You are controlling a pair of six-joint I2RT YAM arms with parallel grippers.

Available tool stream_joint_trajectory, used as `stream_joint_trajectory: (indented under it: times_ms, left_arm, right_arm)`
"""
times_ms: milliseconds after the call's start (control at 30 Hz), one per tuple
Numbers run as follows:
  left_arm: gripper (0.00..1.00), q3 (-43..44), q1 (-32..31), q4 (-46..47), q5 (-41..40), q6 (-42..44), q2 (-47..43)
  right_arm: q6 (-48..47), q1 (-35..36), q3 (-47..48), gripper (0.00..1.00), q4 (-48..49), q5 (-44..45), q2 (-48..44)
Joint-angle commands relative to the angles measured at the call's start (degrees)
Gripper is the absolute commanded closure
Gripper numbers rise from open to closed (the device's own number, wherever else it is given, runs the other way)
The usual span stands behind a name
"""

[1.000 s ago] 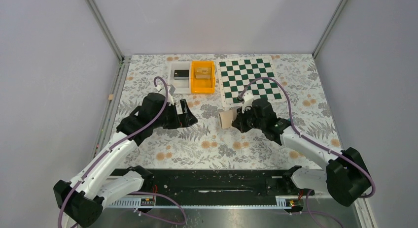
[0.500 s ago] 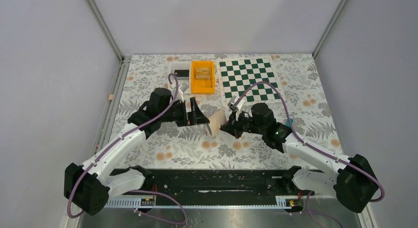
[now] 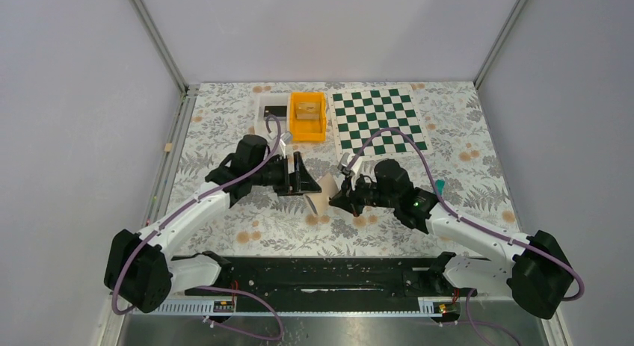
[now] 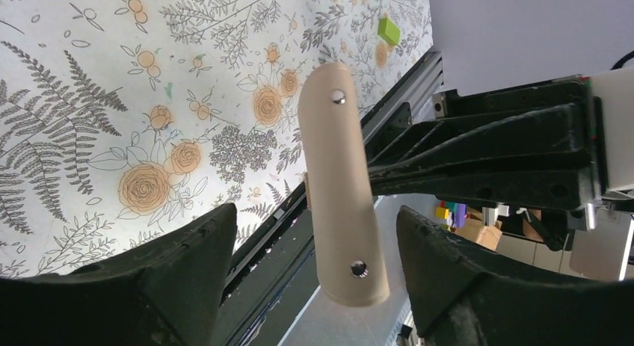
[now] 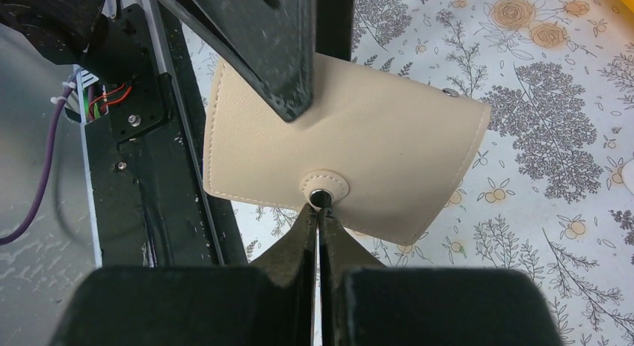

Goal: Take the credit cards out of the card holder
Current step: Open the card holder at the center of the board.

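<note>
Card holder [image 5: 351, 159], clamped in right gripper [image 5: 318, 211], sits between spread fingers of left gripper [image 4: 314, 223].

Left gripper [image 4: 314, 219] is standing wide-jawed, the beige stitched card holder [image 4: 340, 189] hanging between its fingers [image 4: 187, 264] with air showing either side. Right gripper [image 5: 318, 211] is pinching the snap tab, blocking that side. Orange plastic bin [image 3: 307, 135], white tray [image 3: 261, 113] and green-and-white chessboard [image 3: 377, 122] are lining the far edge, close together; floral-print table [image 3: 217, 129] around the grippers is lying open.
</note>
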Motion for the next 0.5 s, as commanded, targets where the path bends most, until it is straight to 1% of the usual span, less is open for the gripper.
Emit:
stream_joint_trajectory:
  times_ms: [0, 67, 100, 133, 267, 400, 467]
  left_arm:
    - [0.24, -2.5, 0.0, 5.8, 3.8, -2.2, 1.5]
    - [0.29, -3.9, -0.2, 7.5, 4.7, -3.3, 1.8]
    - [0.34, -4.3, -0.2, 8.0, 5.0, -3.9, 1.9]
    - [0.41, -4.7, -0.2, 8.1, 4.9, -4.2, 1.9]
    - [0.73, -5.5, -0.2, 8.2, 3.1, -5.2, 1.6]
    - [1.00, -6.3, -0.2, 7.7, 1.7, -5.2, 2.3]
    - [1.00, -6.6, -0.2, 7.1, 0.7, -5.1, 2.8]
  right_arm:
    - [-0.8, 0.9, 2.5, 1.00, 3.2, 0.2, -0.2]
    - [-0.4, 1.0, 2.3, 1.00, 4.1, 0.3, -0.1]
    - [-0.3, 1.1, 2.3, 1.00, 4.4, 0.3, 0.1]
    - [-0.3, 1.1, 2.4, 1.00, 4.5, 0.5, 0.3]
    - [-0.1, 1.1, 2.6, 1.00, 4.7, 2.1, 0.8]
    - [0.5, 1.1, 0.5, 1.00, 7.5, 3.7, -0.4]
    - [0.5, 1.1, -0.3, 1.00, 8.2, 4.3, -1.0]
